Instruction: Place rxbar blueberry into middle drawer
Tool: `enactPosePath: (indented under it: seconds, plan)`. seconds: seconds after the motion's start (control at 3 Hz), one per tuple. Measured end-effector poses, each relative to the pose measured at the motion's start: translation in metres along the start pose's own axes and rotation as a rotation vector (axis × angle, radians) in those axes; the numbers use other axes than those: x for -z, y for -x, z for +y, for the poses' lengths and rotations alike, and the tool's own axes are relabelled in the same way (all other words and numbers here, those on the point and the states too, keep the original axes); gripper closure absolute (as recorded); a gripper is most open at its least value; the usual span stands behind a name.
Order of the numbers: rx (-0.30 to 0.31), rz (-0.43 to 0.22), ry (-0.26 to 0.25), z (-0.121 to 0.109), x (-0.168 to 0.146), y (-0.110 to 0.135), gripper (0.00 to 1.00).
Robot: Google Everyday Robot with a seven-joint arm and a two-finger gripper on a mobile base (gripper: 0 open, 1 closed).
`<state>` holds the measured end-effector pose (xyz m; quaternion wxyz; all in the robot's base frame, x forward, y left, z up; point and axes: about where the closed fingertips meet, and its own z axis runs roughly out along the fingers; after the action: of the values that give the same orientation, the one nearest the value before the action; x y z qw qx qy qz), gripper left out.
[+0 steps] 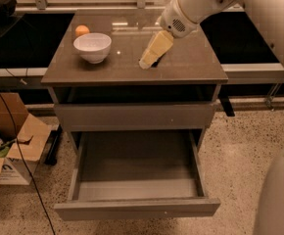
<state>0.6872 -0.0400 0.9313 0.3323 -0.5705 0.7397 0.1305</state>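
My gripper (147, 61) hangs from the white arm at the upper right and points down-left onto the cabinet top (191, 67), right of the centre. Its cream tip hangs over the spot where the rxbar blueberry lay. The bar is hidden under the gripper. The middle drawer (137, 208) is pulled wide open below, and its bare grey floor holds nothing.
A white bowl (92, 47) stands on the left of the top, with an orange ball (82, 30) behind it. The top drawer (134, 115) is shut. An open cardboard box (10, 141) and a black cable lie on the floor at the left.
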Motion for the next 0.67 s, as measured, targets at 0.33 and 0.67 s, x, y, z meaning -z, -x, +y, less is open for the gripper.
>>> enactPosePath:
  seconds: [0.33, 0.67]
  plan:
    - [-0.095, -0.048, -0.01, -0.037, -0.033, -0.017, 0.0]
    - [-0.14, -0.059, -0.005, -0.057, -0.052, -0.027, 0.0]
